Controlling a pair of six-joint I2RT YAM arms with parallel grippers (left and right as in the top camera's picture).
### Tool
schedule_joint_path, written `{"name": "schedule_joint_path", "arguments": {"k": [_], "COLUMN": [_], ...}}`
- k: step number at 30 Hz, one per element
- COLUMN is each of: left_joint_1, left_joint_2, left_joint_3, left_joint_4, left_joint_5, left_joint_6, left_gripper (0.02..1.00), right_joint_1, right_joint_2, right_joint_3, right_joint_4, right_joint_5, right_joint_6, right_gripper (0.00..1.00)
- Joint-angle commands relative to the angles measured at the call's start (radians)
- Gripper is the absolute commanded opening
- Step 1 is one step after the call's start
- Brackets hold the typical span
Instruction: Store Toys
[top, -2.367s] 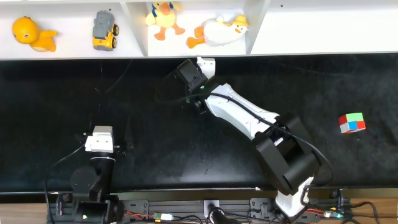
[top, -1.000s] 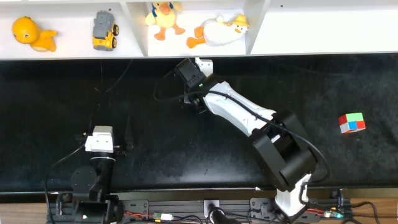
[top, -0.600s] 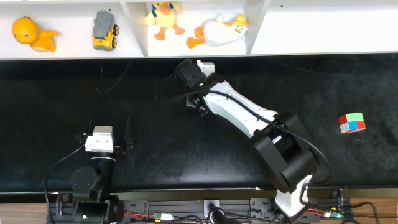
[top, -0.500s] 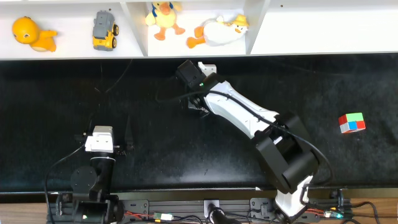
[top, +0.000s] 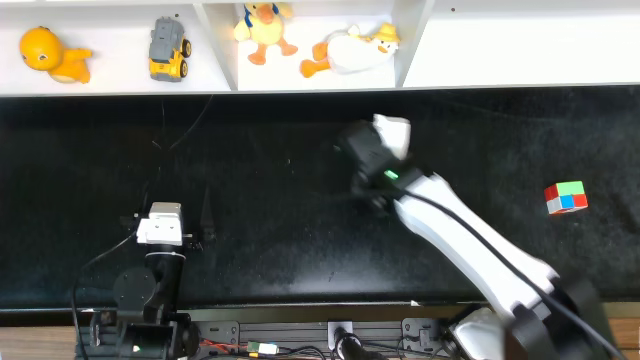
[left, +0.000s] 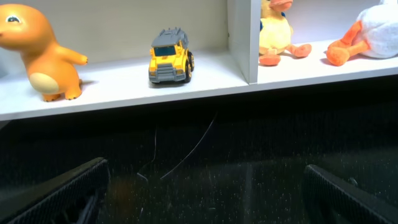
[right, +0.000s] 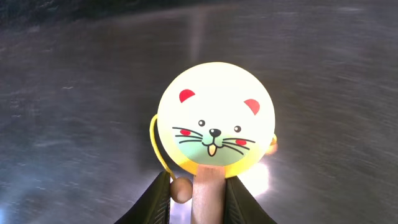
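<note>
My right gripper (right: 198, 190) is shut on the wooden handle (right: 209, 190) of a round yellow cat-face drum toy (right: 215, 126), held above the black table. In the top view this gripper (top: 385, 135) is mid-table, just below the shelf. My left gripper (left: 205, 183) stands open and empty, low at the left, facing the shelf. On the white shelf (top: 430, 60) sit an orange figure (top: 52, 52), a yellow truck (top: 168, 48), a yellow duck (top: 264, 22) and a white duck plush (top: 350, 50).
A multicoloured cube (top: 565, 197) lies on the table at the far right. The shelf's right compartment (top: 520, 40) holds nothing. A divider (left: 242, 37) separates the truck (left: 170, 56) from the ducks. Cables run along the table's front edge.
The right arm has swung quickly to the right, away from below the duck compartment, carrying the toy. The left arm has not moved.
</note>
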Motion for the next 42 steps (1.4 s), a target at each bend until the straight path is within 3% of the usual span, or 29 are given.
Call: {"name": "schedule_joint_path", "arguments": {"k": [1,8,21,32,42], "left_joint_1": [0.0,0.0,0.0,0.0,0.0], "left_joint_2": [-0.01,-0.01,-0.01,-0.01,-0.01], "left_joint_3": [-0.001,-0.001,-0.001,-0.001,-0.001], "left_joint_4": [-0.003,-0.003,-0.003,-0.003,-0.003], "left_joint_5": [-0.008,-0.008,-0.008,-0.008,-0.008], "left_joint_6": [-0.004,-0.004,-0.004,-0.004,-0.004], "left_gripper": [0.998,0.998,0.998,0.998,0.998], "right_joint_1": [-0.047,-0.138,-0.281,-0.379,-0.393], "right_joint_2": [-0.2,-0.328,-0.229,0.029,0.193], "right_joint_3": [-0.102,-0.11,0.019,0.208,0.303], "right_joint_4": [0.007,0.018,0.077,0.187,0.331], "right_joint_5": [0.127,0.209,0.208,0.198,0.174], "right_joint_6": [-0.017,-0.189,-0.366,-0.389,-0.397], "right_gripper": [0.115,0.095,0.088,0.042,0.045]}}
